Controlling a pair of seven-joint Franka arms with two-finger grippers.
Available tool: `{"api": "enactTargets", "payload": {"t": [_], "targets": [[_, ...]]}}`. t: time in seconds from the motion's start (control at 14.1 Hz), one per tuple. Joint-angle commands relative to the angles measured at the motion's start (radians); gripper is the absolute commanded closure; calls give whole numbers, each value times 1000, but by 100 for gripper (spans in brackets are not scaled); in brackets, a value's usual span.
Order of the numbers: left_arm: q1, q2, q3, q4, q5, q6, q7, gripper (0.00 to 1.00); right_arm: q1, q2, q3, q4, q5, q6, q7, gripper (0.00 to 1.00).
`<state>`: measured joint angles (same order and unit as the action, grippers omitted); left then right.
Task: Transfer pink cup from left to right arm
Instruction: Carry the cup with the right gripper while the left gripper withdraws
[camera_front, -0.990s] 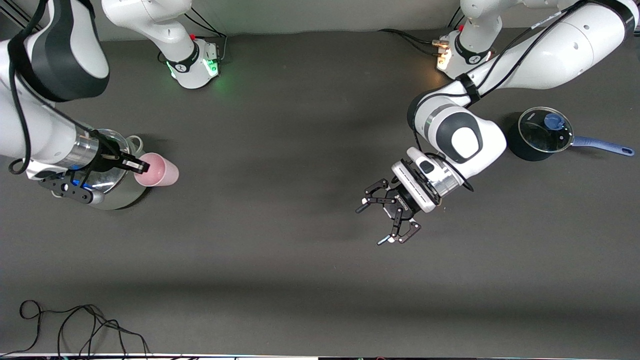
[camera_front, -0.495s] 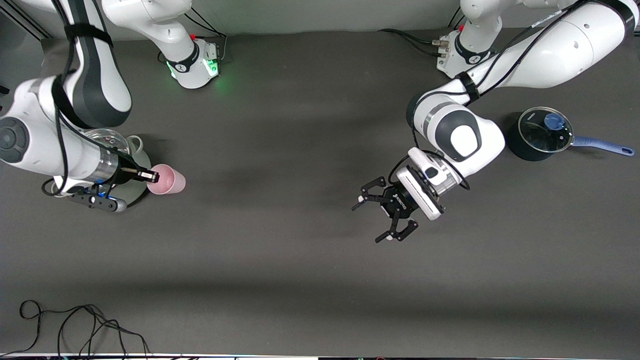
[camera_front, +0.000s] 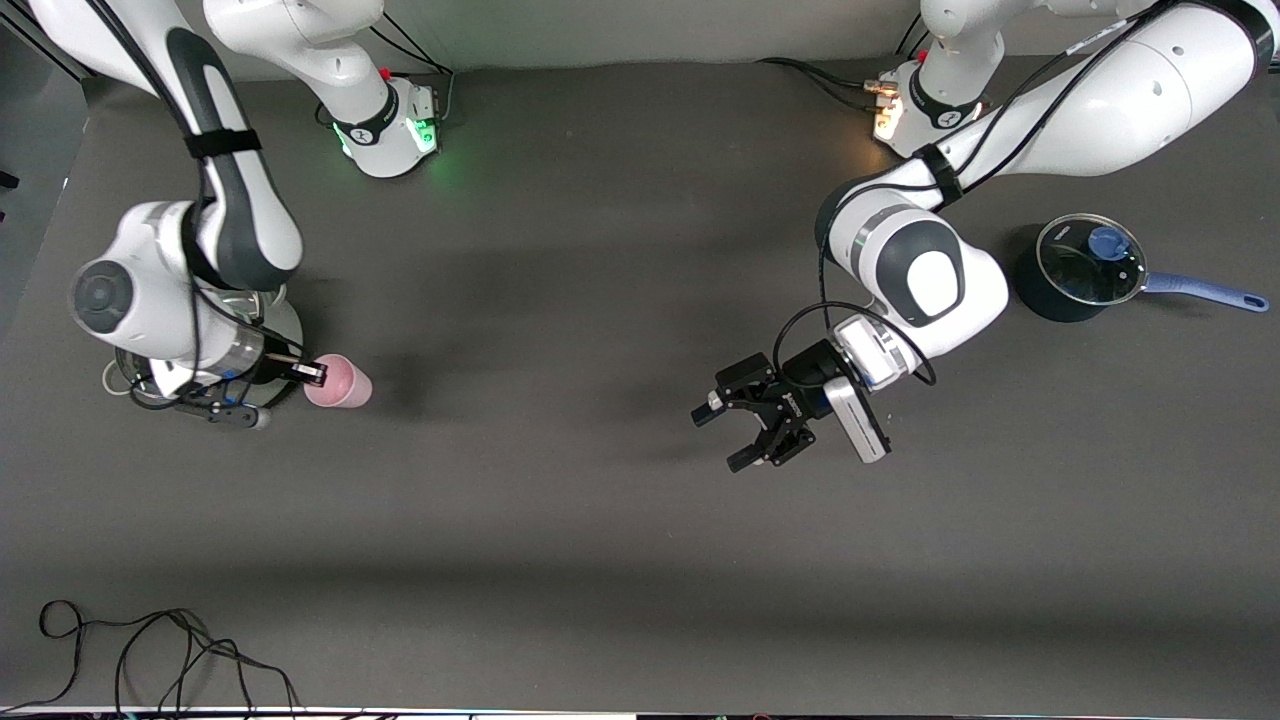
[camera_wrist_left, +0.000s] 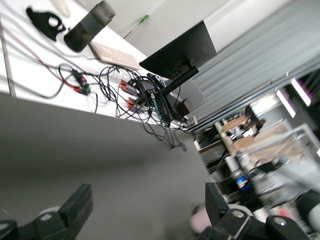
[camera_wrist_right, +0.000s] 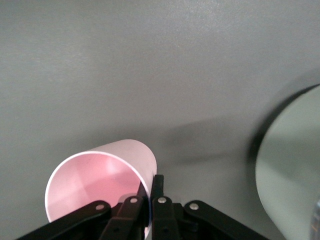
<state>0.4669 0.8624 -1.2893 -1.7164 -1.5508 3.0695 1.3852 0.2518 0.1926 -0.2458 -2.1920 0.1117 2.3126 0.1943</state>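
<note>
**A:** Jaws first, then. How does each pair stand?

**B:** Spread wide and holding nothing on the left gripper (camera_front: 738, 432), which hangs over bare tabletop (camera_front: 600, 560) toward the left arm's end. On the right gripper (camera_front: 312, 373) they are pinched tight on the rim of the pink cup (camera_front: 340, 381).

**A:** How exactly is the rim held?

**B:** The right wrist view shows one finger inside the mouth and the other outside, the cup's wall (camera_wrist_right: 107, 175) clamped between them.

**A:** Starting from the front camera, what comes first?

**B:** A loose black cable (camera_front: 150, 650) at the table's near edge, toward the right arm's end. Farther back, the open left gripper.

**A:** And the cup?

**B:** Toward the right arm's end, roughly upright in that grip, its base pointing down. Whether it touches the table I cannot tell.

**A:** Anything beside it?

**B:** A metal pot (camera_front: 255, 330) right beside it, largely hidden under the right arm's wrist.

**A:** Farther still?

**B:** A dark saucepan (camera_front: 1075, 270) with a glass lid and blue handle, at the left arm's end.
</note>
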Motion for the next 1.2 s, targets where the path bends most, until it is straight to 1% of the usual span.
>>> {"api": "enactTargets", "payload": {"t": [0.0, 0.14, 0.21, 0.35, 0.42, 0.49, 0.64, 0.71, 0.78, 0.92, 0.99, 1.13], "targets": [[9, -17, 2, 1, 11, -69, -264, 0, 6, 43, -3, -40, 8, 118, -42, 100], [10, -23, 7, 6, 15, -97, -430, 0, 4, 89, -3, -52, 16, 194, -56, 100], [10, -23, 7, 6, 15, -98, -474, 0, 6, 108, -1, -55, 16, 220, -56, 100], [10, -23, 8, 0, 15, -100, -492, 0, 9, 126, -1, -55, 16, 237, -56, 100], [10, -23, 10, -3, 17, -106, -492, 0, 10, 125, -1, -55, 16, 235, -58, 84], [10, -23, 10, -5, 26, -106, -492, 0, 10, 122, -1, -55, 16, 234, -56, 58], [10, -23, 11, -9, 31, -103, -492, 0, 10, 113, 0, -54, 16, 229, -56, 21], [9, -23, 11, -9, 29, -95, -509, 0, 15, 104, 0, -54, 16, 225, -56, 8], [10, -28, 11, -11, 29, -89, -537, 0, 24, 91, -1, -52, 16, 222, -55, 0], [9, -31, 4, -14, 24, -57, -608, 0, 30, 62, -3, -40, 16, 187, -50, 0], [9, -34, 1, -14, 24, -35, -655, 0, 30, 47, -3, -17, 16, 153, -52, 0], [-8, -36, 1, -14, 24, 15, -676, 0, 30, 13, -3, 41, 16, 47, -45, 0]]}}
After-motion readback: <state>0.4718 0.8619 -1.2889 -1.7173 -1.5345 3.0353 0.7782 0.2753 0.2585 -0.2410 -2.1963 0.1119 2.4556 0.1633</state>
